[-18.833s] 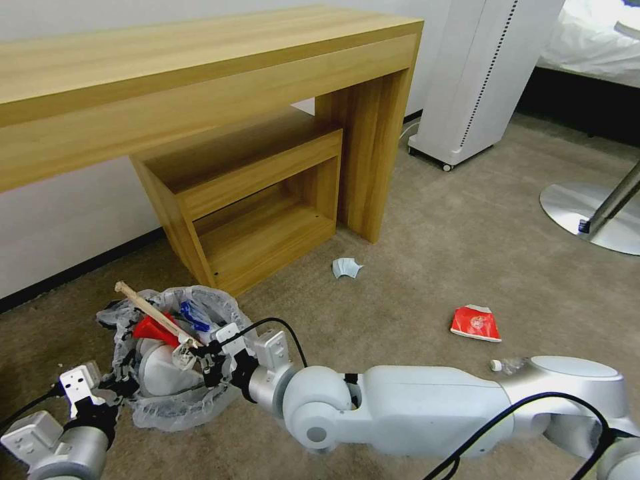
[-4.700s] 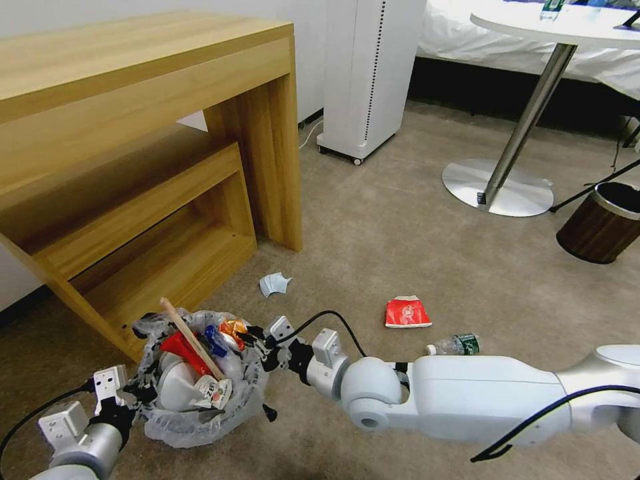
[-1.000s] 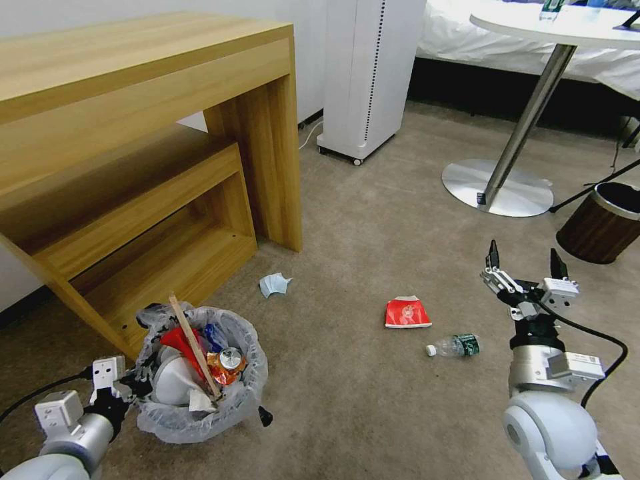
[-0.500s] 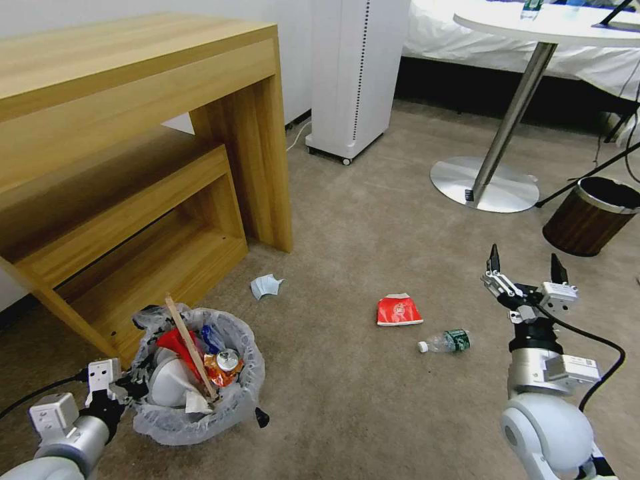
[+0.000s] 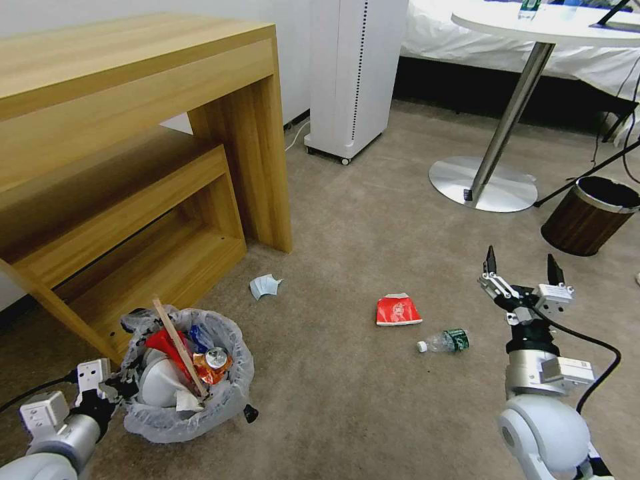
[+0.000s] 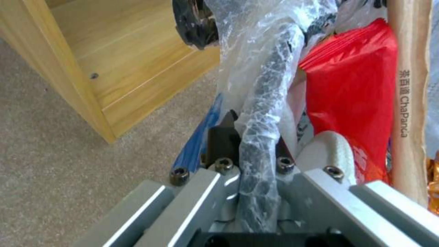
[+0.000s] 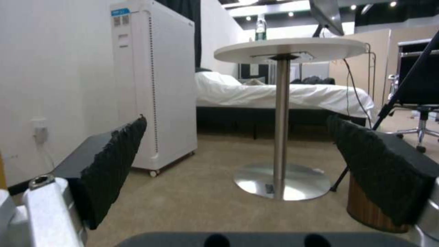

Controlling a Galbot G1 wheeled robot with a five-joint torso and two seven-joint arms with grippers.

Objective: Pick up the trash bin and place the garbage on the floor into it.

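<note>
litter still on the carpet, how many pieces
3: a mask near the desk leg, a red wrapper mid-floor, and a bottle just beside it. More may lie outside the head view.

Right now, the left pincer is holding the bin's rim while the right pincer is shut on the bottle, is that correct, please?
Not quite. The left pincer does hold the bin by its rim, but the right pincer is open and empty, raised apart from the bottle, which lies on the floor. The head view shows it.

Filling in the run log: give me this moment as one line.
left gripper: shut on trash bin rim | right gripper: open, raised, holding nothing | on floor: mask, red wrapper, bottle
</note>
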